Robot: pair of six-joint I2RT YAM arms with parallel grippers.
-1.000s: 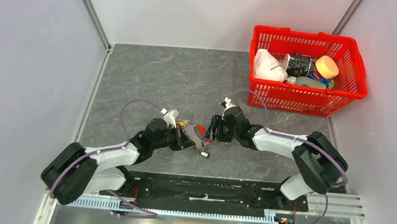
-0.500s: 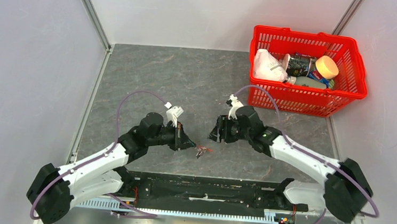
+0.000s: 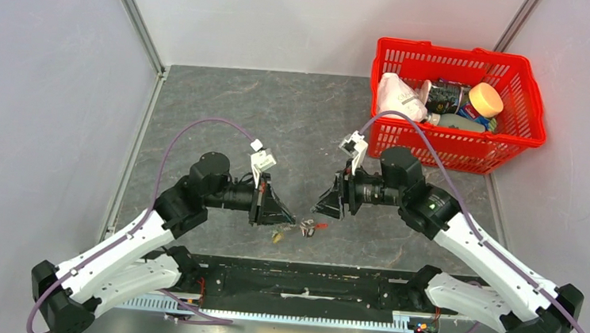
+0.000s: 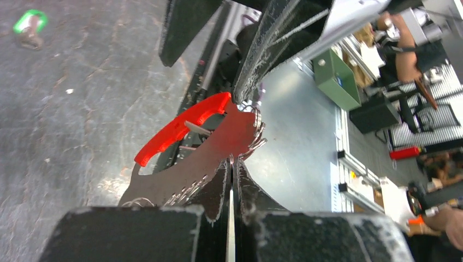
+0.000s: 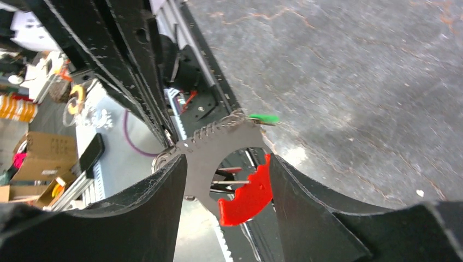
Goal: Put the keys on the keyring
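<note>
Left wrist view: the keyring (image 4: 215, 144), a dark plate with a red arm, is pinched in the clenched left gripper (image 4: 231, 164), between the two arms. Facing it, the right gripper (image 5: 225, 161) stands spread, jaws either side of the ring; contact unclear. A green-tagged key (image 4: 30, 22) lies apart on the table (image 4: 82, 109)

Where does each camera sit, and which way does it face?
Top external: above and behind the arms, looking down at the table, the red basket and both whole arms.
Left wrist: on the left arm, looking along the shut left gripper, which pinches the keyring, toward the right arm.
Right wrist: on the right arm, facing back at it; the open right gripper frames the keyring.
Shared: both wrist views show the keyring's red part, from opposite sides.
</note>
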